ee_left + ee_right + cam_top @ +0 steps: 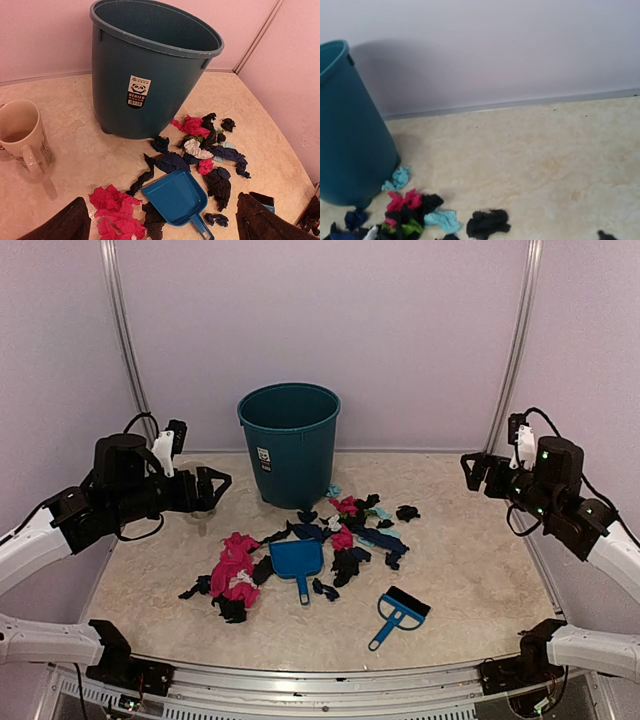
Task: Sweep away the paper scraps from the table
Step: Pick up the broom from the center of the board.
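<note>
Top external view: the left gripper (216,490) hovers above the far left of the table (480,580), fingers spread wide, holding nothing. The paper scraps (236,572) lie strewn mid-table, on the near side of the teal bin (290,445) and around a blue dustpan (297,560); a blue hand brush (400,610) lies nearer, to their right. The right gripper (474,472) hangs far right; its fingers are spread wide

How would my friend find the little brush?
Find the big teal bin at the back of the table. Come forward past the paper scraps and the blue dustpan, slightly right. The brush lies alone there, the only thing with black bristles.
</note>
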You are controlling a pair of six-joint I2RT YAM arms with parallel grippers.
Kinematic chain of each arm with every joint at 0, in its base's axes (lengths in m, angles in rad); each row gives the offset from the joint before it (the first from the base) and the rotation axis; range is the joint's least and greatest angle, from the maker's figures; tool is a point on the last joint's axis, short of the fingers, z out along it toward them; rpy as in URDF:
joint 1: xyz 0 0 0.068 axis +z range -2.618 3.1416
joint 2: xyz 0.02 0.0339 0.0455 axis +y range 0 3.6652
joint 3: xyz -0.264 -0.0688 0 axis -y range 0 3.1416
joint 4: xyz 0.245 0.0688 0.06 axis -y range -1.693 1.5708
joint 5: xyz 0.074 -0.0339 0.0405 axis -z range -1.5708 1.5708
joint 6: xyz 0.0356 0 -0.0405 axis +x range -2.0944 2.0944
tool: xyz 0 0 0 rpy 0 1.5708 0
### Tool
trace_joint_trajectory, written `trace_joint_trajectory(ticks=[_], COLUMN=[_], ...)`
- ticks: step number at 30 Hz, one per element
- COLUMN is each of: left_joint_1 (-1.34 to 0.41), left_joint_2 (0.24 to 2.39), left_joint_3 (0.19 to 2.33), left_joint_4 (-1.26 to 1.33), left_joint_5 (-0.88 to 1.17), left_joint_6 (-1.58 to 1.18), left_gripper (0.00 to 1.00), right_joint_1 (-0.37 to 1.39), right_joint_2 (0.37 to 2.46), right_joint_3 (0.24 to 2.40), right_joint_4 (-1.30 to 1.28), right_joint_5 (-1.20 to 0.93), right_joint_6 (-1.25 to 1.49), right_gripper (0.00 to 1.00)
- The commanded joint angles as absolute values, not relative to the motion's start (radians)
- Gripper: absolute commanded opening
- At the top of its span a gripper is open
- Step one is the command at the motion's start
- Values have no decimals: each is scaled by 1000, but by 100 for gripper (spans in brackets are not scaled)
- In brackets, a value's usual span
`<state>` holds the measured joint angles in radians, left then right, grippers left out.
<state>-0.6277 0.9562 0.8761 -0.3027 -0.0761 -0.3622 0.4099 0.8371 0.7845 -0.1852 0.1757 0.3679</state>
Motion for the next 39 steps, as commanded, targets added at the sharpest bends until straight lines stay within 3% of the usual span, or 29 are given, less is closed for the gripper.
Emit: trace_joint_trajectory(ticks=[1, 12, 24, 39], left_joint_1=[-629, -592, -783, -989], left_joint_2=[957, 968, 1075, 1163], left_joint_3=[902, 859, 847, 815], left_joint_4=[-290, -276, -299, -301], left_joint_5=[-118, -24, -98, -169], left_joint_6=[-417, -469, -529, -682], left_gripper=[99, 99, 99, 98], right_joint_1=[413, 420, 611, 948], right_joint_2=[821, 827, 860, 1101], right_joint_3=[813, 728, 665, 730], right_joint_4=[-218, -143, -249, -486], right_joint_5=[194, -93, -6, 158], right_joint_6=[375, 321, 526, 815], right_gripper=[100, 97, 91, 85])
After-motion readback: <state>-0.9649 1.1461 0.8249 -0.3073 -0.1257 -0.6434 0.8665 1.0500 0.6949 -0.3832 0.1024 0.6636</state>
